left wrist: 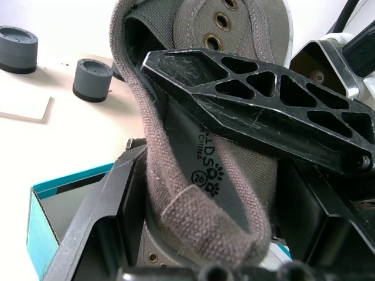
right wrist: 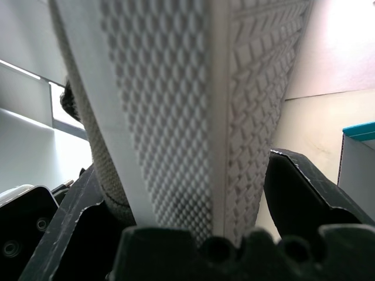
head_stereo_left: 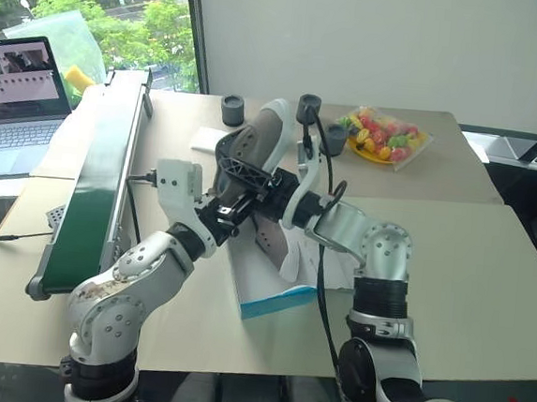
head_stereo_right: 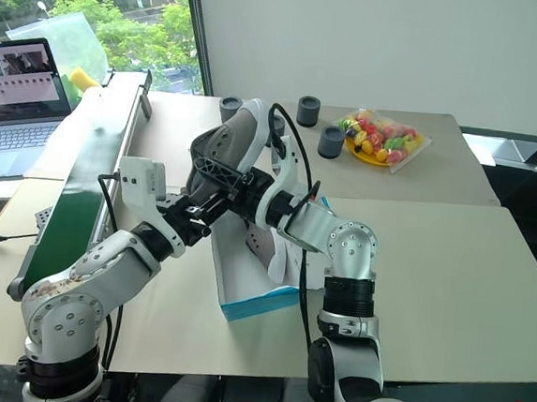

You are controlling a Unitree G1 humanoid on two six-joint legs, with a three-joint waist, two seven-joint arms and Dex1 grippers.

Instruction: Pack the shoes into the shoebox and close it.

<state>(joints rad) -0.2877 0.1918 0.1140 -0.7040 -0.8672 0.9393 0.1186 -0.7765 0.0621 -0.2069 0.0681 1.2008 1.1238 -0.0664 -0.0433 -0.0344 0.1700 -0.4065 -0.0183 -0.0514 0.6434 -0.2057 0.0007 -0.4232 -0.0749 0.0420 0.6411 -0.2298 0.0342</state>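
Both grippers meet on one shoe held in the air above the open shoebox: left gripper jaws pinch its collar, right gripper jaws straddle the sole, w/ contact unclear. Risk: if the left lets go before the right bites, the shoe drops or twists, landing off the box. Second shoe lies in the box; grey cylinders and candy bag sit behind the box, conveyor at its left, nothing blocking.

shoebox interior only partly hidden by arms

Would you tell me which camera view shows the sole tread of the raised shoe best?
The right wrist view: the shoe presents its pale diamond-patterned sole close up. The left wrist view looks into its grey collar and printed insole, and the head views show its side and a strip of the sole's edge above the shoebox.
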